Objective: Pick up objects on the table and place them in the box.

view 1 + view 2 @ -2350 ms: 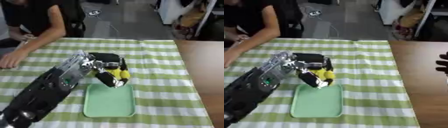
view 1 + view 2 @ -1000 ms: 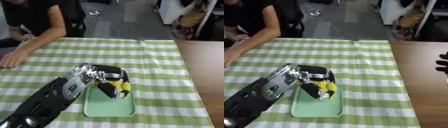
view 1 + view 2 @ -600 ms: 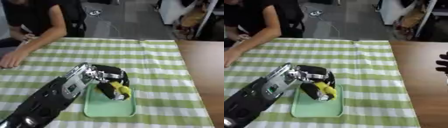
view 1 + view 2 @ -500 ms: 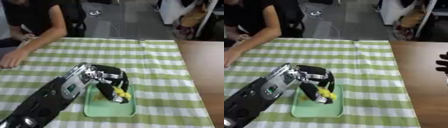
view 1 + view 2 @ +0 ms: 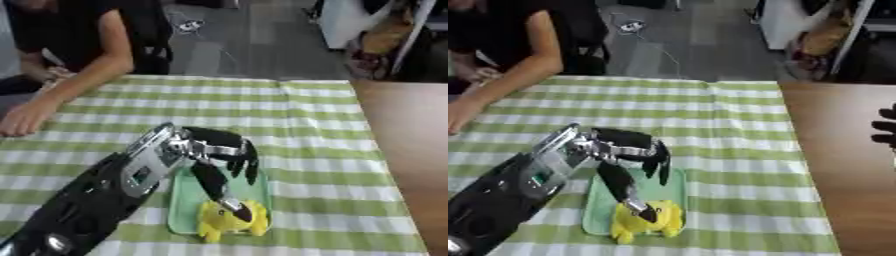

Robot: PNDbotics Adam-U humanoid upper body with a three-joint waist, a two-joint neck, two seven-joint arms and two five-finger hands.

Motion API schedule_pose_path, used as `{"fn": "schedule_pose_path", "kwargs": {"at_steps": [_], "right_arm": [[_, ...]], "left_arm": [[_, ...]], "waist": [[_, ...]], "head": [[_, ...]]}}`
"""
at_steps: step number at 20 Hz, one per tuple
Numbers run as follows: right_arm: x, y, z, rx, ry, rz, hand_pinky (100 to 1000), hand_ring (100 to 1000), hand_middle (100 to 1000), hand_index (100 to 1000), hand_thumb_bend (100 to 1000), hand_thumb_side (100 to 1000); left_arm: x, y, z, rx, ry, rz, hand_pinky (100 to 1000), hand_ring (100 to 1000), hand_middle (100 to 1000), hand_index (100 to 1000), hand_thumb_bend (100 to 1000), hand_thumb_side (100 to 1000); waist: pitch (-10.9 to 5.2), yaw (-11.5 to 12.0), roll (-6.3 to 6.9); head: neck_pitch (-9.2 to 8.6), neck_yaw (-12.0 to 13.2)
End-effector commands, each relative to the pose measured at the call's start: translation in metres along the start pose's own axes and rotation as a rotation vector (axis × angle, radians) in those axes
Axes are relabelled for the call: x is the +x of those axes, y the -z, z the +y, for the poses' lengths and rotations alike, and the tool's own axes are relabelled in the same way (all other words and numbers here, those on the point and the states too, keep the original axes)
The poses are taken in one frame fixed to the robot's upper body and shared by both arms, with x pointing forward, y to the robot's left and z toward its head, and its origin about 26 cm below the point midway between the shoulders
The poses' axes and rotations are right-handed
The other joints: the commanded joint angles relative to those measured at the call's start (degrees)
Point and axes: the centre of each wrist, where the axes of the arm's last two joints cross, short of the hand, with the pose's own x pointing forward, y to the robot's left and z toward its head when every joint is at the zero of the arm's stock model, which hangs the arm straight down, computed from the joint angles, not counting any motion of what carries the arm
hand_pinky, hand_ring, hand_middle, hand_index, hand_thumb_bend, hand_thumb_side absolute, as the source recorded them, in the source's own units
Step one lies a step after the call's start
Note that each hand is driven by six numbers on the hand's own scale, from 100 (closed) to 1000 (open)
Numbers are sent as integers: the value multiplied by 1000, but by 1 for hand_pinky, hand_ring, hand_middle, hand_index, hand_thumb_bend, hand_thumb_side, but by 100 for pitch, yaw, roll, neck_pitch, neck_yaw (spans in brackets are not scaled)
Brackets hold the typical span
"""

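Observation:
A yellow soft toy [image 5: 229, 221] lies at the near end of a shallow green tray [image 5: 255, 192] on the checked cloth. My left hand [image 5: 217, 150] hangs over the tray, coming in from the lower left. It is open, the fingers [image 5: 247, 161] spread downward and the thumb stretched toward the toy, its tip touching the toy's top. Nothing is held in it. Only the dark fingertips of my right hand [image 5: 885, 130] show at the right edge of the right eye view, spread and holding nothing, over the brown table.
A green and white checked cloth [image 5: 306, 115] covers the table. To the right of it is a bare brown wooden surface [image 5: 407, 150]. My left forearm [image 5: 87, 200] crosses the cloth's near left part.
My left hand has lowered the yellow toy onto the tray's near end and opened its fingers off it. The right hand has stayed put.

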Motion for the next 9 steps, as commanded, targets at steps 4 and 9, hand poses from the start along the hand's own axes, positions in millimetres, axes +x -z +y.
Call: {"fn": "schedule_pose_path", "kwargs": {"at_steps": [4, 9], "right_arm": [[4, 4, -7, 1, -22, -21, 693, 752, 782, 899, 100, 784], [4, 4, -7, 2, -23, -22, 693, 752, 782, 899, 100, 784]], "left_arm": [[2, -11, 13, 39, 46, 12, 583, 550, 630, 661, 805, 600], [4, -13, 18, 61, 62, 8, 610, 609, 687, 683, 806, 613]], "waist": [[-88, -1, -9], [-93, -1, -9]], "head": [[-16, -30], [-22, -26]]}}
